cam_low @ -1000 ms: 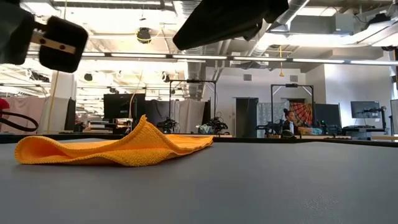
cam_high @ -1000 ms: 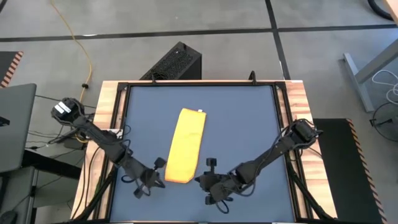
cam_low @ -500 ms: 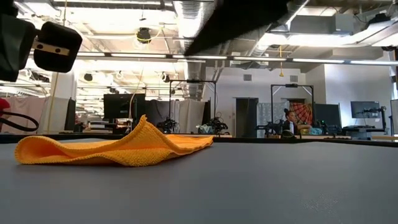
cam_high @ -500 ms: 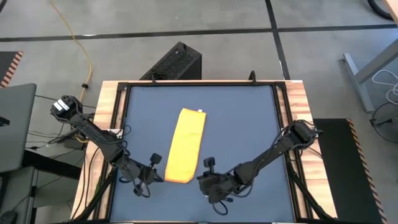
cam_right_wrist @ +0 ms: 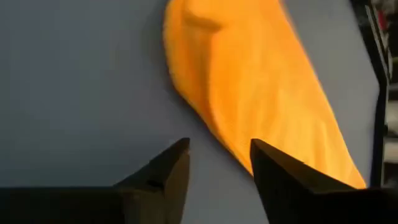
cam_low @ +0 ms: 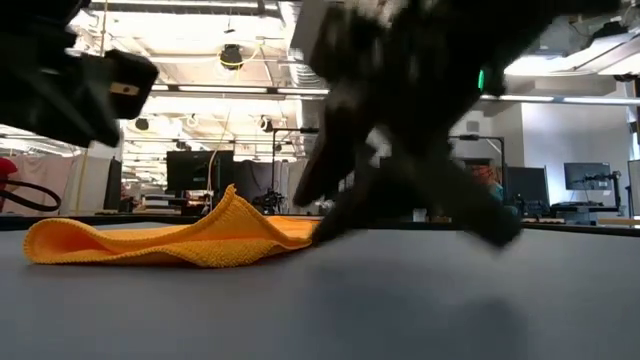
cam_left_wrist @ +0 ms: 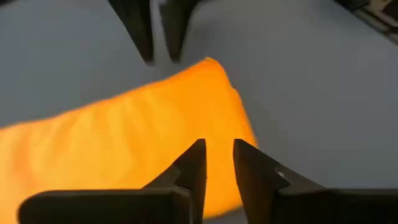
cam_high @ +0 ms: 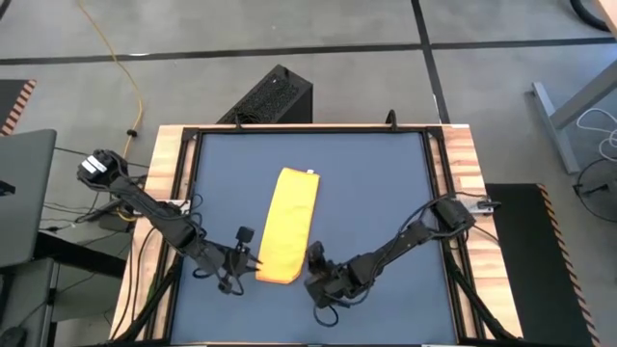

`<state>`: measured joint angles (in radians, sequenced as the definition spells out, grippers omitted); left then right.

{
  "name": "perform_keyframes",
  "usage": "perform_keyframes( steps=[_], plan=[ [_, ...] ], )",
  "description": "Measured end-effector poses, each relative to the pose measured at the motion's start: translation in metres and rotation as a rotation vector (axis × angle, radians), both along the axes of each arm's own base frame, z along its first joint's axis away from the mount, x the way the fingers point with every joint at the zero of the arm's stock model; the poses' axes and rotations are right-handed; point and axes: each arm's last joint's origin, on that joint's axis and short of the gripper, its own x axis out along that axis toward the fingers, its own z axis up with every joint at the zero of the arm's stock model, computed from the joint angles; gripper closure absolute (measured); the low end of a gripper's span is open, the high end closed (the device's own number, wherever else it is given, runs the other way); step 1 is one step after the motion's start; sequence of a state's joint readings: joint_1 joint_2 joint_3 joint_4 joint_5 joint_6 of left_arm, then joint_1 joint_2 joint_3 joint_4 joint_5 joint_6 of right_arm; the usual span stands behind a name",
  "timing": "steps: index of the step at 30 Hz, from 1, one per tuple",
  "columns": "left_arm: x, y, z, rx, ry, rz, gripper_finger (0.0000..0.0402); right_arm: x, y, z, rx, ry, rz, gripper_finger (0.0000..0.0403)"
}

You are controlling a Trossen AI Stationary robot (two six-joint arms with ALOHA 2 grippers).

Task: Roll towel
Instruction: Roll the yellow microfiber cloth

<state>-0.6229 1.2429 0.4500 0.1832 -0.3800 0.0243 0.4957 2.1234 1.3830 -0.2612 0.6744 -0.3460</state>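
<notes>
both arms have closed in on the near end of the towel (cam_high: 287, 227) over the last second: the left gripper (cam_high: 253, 262) slid in from off the corner until it is right at the towel's near-left edge, and the right gripper (cam_high: 315, 262) moved down and inward to just beside the near-right corner. left gripper fingers (cam_left_wrist: 194, 163) show a narrow gap, opened a little from shut, poised over the yellow cloth with nothing between them. right gripper (cam_right_wrist: 214, 163) has gone from nearly shut to clearly spread, bare bench (cam_high: 386, 183) between its fingers and the towel edge just ahead, nothing held. towel itself hasn't shifted: folded long strip, mid-bench, white tag (cam_high: 310, 173) at the far end, near end slightly humped in the low view (cam_low: 180, 240). reads as the pre-grasp for the first roll: both grippers lining up on the near edge, pinch not yet made. risk is uneven bite, since left is partly over the cloth and right is off it.
</notes>
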Motion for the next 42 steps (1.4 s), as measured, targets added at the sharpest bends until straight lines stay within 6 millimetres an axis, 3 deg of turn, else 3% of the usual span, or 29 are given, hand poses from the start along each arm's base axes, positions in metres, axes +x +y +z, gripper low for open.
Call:
perform_keyframes(
  steps=[6, 13, 18, 22, 32, 42],
  plan=[
    [0.024, 0.019, -0.009, 0.093, -0.047, 0.051, 0.031, 0.006, 0.009, -0.021, -0.222, -0.022, 0.066, 0.0189],
    [0.044, 0.036, -0.024, 0.058, -0.023, 0.071, 0.0318, 0.015, 0.003, -0.023, -0.142, -0.02, 0.084, 0.0202],
    [0.048, 0.043, -0.033, 0.064, 0.009, 0.093, 0.0319, 0.024, -0.009, -0.025, -0.026, 0.009, 0.144, 0.021],
    [0.051, 0.049, -0.031, 0.066, -0.008, 0.114, 0.0319, 0.029, -0.013, -0.023, -0.034, -0.018, 0.167, 0.0216],
    [0.057, 0.069, -0.032, 0.014, 0.021, 0.098, 0.0319, 0.035, -0.003, -0.014, -0.047, -0.129, 0.227, 0.0242],
    [0.057, 0.072, -0.033, -0.002, 0.034, 0.085, 0.0319, 0.037, 0.002, -0.009, -0.038, -0.199, 0.211, 0.0281]
  ],
)
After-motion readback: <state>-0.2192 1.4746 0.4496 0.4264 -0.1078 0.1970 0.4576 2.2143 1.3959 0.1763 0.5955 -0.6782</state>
